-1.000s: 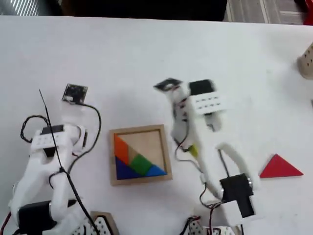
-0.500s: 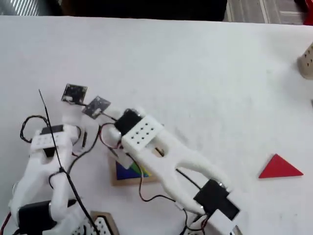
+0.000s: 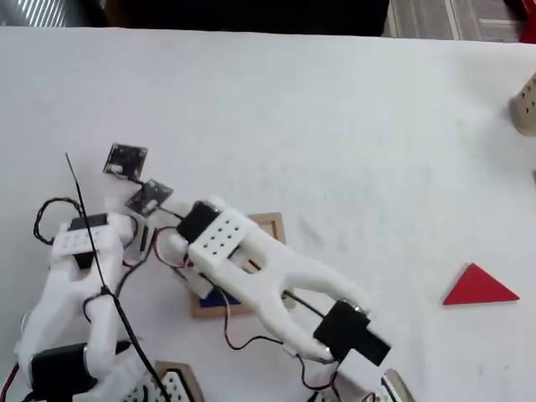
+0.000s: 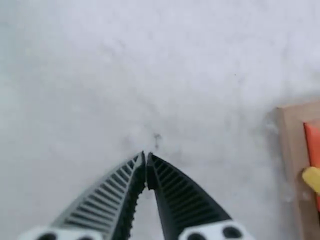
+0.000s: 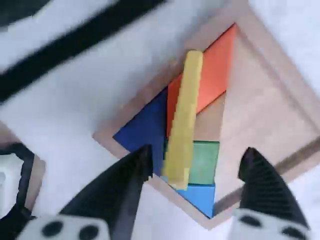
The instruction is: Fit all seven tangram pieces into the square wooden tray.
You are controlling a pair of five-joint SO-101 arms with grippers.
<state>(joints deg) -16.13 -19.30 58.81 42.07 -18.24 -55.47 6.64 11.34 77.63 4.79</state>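
White table everywhere you look, so I'll place everything off the square wooden tray. Your right arm is the biggest thing going: it's stretched right across the tray and covers most of it in the high view. Your left arm is folded up just beside the tray, on its own side.

From the right wrist, the tray has an orange piece, a dark blue triangle, a green square and a light blue piece packed in one half. The other half is bare wood. A yellow piece lies slanted across the orange, blue and green ones, not seated flat.

The right gripper hangs over the tray with its fingers spread wide and the yellow piece's near end between them. I can't tell if either finger touches it.

The left gripper is pressed together on nothing, tips over bare table near the tray rim.

The red triangle lies flat on the table, well apart from the tray on your right-arm side.
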